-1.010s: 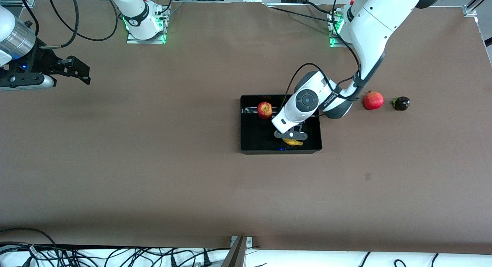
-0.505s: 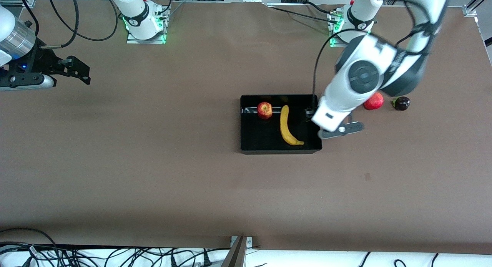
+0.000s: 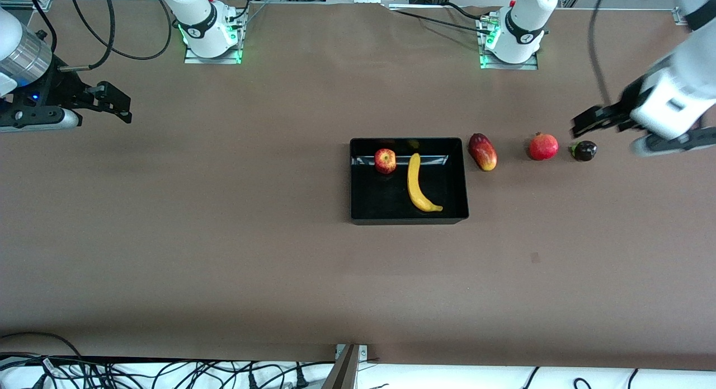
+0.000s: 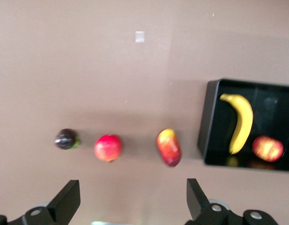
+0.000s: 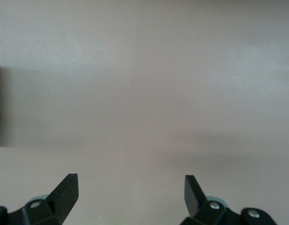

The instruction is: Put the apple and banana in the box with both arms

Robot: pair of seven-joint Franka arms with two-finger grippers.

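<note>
Front view, read from the right arm's end of the tabletop (image 3: pixel 235 266) toward the left arm's end. The right gripper (image 3: pixel 114 103) waits above bare tabletop, well apart from everything else; its jaws stand spread and hold nothing, and the right wrist view shows only bare surface between the fingertips (image 5: pixel 67 187).

Near the middle lies the box (image 3: pixel 358 210), a glossy black tray. Inside it the apple (image 3: pixel 385 160) rests by the wall farther from the front camera, and the banana (image 3: pixel 417 184) lies just beside it, apart from it, running lengthwise from that wall toward the nearer wall.

Just outside the box, toward the left arm's end, follow a red-and-yellow oval fruit (image 3: pixel 483 151), a pinkish-red round fruit (image 3: pixel 543 146) and a small dark fruit (image 3: pixel 584 150), in a row.

The left gripper (image 3: pixel 612 132) hangs above the tabletop near the dark fruit, jaws spread and empty; both task fruits are well apart from it.

Judged from this layout, both placements are done and the step in hand is the retreat. The next move calls for no grasp, only parking the left arm clear of the three loose fruits.
</note>
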